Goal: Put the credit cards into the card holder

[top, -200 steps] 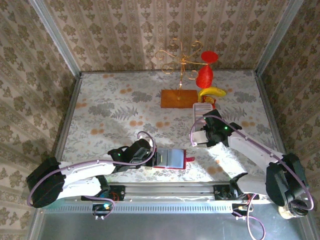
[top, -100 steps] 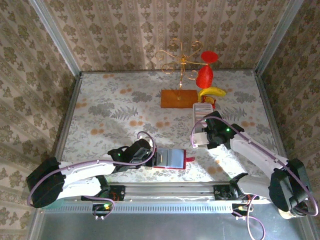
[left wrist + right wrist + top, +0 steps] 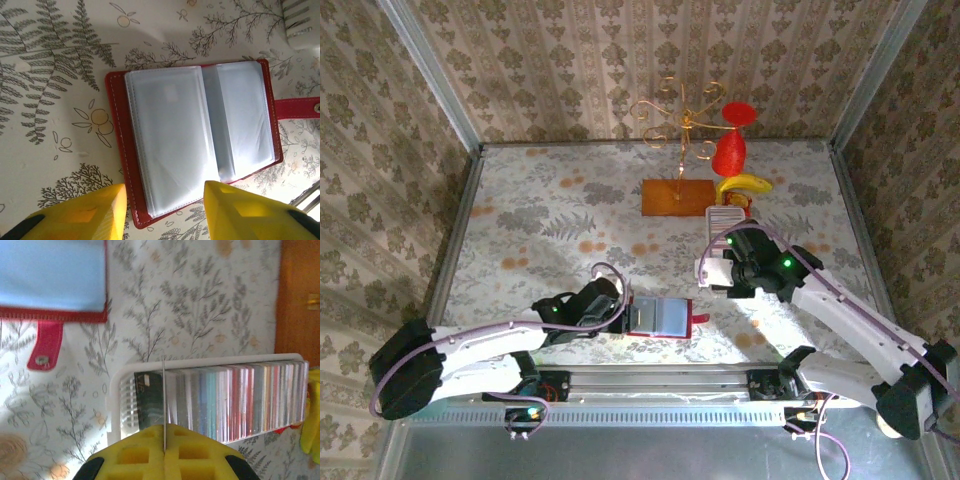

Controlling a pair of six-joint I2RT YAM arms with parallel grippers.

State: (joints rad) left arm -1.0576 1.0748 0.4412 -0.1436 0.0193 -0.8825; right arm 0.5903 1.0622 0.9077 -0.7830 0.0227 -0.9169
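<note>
Near the front edge of the table (image 3: 520, 220), the overhead camera shows you the card holder (image 3: 660, 318) lying open and flat. Your left gripper (image 3: 623, 315) is at its left side, and your right gripper (image 3: 712, 270) hangs over the near end of the white tray (image 3: 711, 213) farther back. That view is too coarse to read either set of jaws.

Your left wrist camera settles one of them. The two yellow foam fingers (image 3: 95, 215) stand apart with the holder's near red edge between them; you cannot tell whether they touch it. It also shows what the overhead view blurs: stitched red covers, glossy clear sleeves over a grey-blue lining, and a red strap with a metal snap (image 3: 316, 106).

Your right wrist camera settles the other. The yellow fingers (image 3: 130, 455) are pressed together on a single card (image 3: 164, 390), seen edge-on as a thin pale line above the tray. Beyond it the credit cards (image 3: 235, 400) stand on edge, packed in a row of grey, teal, white and pink stripes inside the tray's rounded white plastic wall. A dark card (image 3: 149, 397) sits at the emptier end. A flat orange-brown base (image 3: 300, 295) lies near the tray's far end.
</note>
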